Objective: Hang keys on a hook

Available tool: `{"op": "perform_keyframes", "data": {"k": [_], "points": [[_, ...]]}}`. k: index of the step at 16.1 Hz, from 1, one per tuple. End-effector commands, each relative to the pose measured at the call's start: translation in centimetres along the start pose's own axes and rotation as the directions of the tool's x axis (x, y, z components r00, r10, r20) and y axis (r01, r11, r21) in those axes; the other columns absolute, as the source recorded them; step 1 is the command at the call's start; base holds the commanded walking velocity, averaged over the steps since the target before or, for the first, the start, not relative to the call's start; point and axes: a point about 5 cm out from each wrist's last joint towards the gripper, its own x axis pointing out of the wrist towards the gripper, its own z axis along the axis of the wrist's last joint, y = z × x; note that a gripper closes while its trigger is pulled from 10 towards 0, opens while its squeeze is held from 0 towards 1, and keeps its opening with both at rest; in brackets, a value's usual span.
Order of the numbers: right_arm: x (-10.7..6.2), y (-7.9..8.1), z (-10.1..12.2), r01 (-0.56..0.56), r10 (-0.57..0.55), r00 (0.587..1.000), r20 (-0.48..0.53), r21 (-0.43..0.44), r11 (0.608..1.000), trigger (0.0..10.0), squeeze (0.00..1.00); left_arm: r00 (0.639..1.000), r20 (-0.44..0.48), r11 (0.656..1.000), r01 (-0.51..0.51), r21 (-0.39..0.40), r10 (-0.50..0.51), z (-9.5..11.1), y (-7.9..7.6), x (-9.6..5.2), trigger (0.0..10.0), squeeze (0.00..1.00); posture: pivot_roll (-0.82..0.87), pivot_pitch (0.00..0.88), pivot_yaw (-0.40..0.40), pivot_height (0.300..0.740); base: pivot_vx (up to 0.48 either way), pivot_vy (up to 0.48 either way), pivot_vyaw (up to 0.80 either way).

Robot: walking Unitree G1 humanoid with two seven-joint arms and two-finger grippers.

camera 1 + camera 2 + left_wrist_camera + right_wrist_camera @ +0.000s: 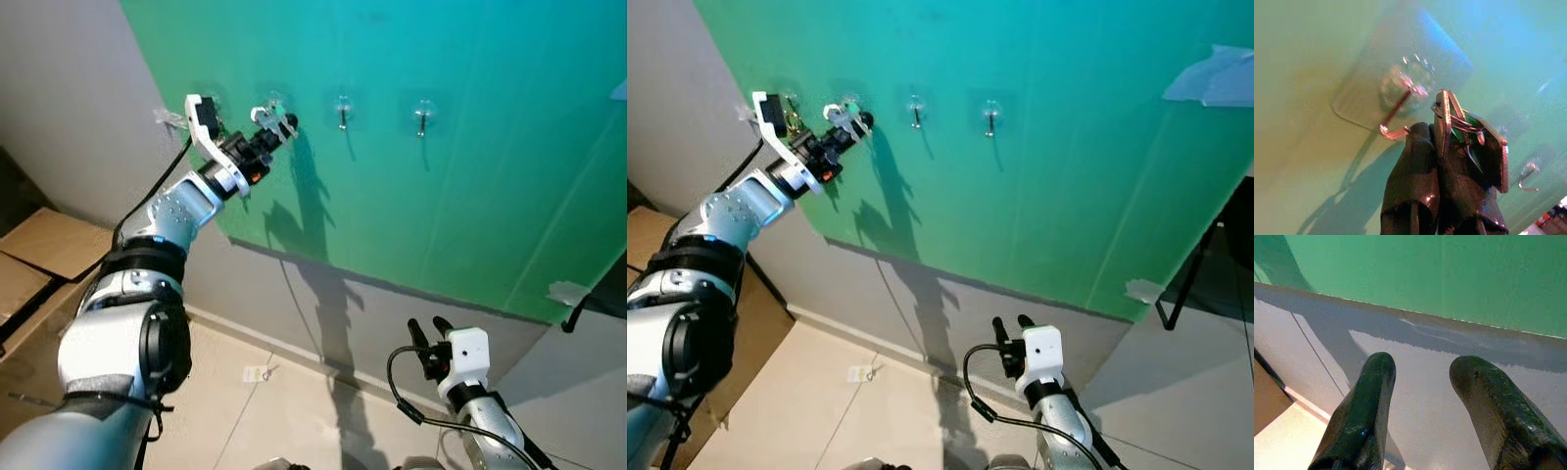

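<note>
Left gripper (pixel 1442 142) clenched the keys (pixel 1469 132) just beside the hook (pixel 1396 117); ring not over its tip, early release risked dropping them. Right gripper (pixel 1422 377) idle, fingers parted.

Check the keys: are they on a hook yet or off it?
Off. The left end effector is shut on the keys, the ring just beside the hook's tip, not looped over it.

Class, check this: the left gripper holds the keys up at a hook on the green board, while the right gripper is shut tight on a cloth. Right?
Not quite. The right gripper is open and holds nothing, as the right wrist view shows. The left gripper does hold the keys at a hook on the green board.
</note>
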Motion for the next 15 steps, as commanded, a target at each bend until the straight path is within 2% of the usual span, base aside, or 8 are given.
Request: {"op": "perform_keyframes", "data": {"k": [1,5,6,10,12,14,15], "points": [[0.4,0.1,0.3,-0.018,0.018,1.000,0.017,-0.004,1.000,10.0,0.00,0.999,0.034,1.000,0.001,-0.007,0.000,1.1,-0.2,0.0,10.0,0.00,-0.23,0.000,0.170,0.732,0.000,0.000,0.00],[0.4,0.1,0.4,-0.014,0.014,1.000,0.021,-0.006,1.000,10.0,0.00,0.994,0.078,0.996,-0.076,-0.053,0.080,1.3,0.8,-0.6,10.0,0.00,-0.23,0.010,0.171,0.732,0.000,0.000,0.00],[0.4,0.1,0.3,-0.014,0.014,1.000,0.021,-0.006,1.000,10.0,0.00,0.993,0.067,0.994,-0.091,-0.060,0.095,0.9,1.1,-0.8,10.0,0.00,-0.23,0.010,0.171,0.732,0.000,0.000,0.00],[0.4,0.2,0.3,-0.016,0.016,1.000,0.020,-0.005,1.000,10.0,0.00,0.971,-0.072,0.970,-0.233,-0.070,0.228,-2.9,2.9,-2.2,10.0,0.00,-0.23,0.015,0.170,0.732,0.000,0.000,0.00],[0.4,0.1,0.3,-0.016,0.016,1.000,0.021,-0.005,1.000,10.0,0.00,0.966,-0.089,0.966,-0.249,-0.070,0.242,-3.5,3.3,-2.6,10.0,0.00,-0.23,0.017,0.169,0.732,0.000,0.000,0.00],[0.4,0.2,0.3,-0.018,0.018,1.000,0.020,-0.005,1.000,10.0,0.00,0.957,-0.109,0.961,-0.273,-0.039,0.267,-3.9,3.6,-2.9,10.0,0.00,-0.23,0.017,0.169,0.732,0.000,0.000,0.00],[0.4,0.2,0.3,-0.019,0.019,1.000,0.020,-0.006,1.000,10.0,0.00,0.951,-0.124,0.959,-0.282,0.021,0.283,-4.0,3.7,-2.9,10.0,0.00,-0.23,0.017,0.169,0.732,0.000,0.000,0.00]]}}
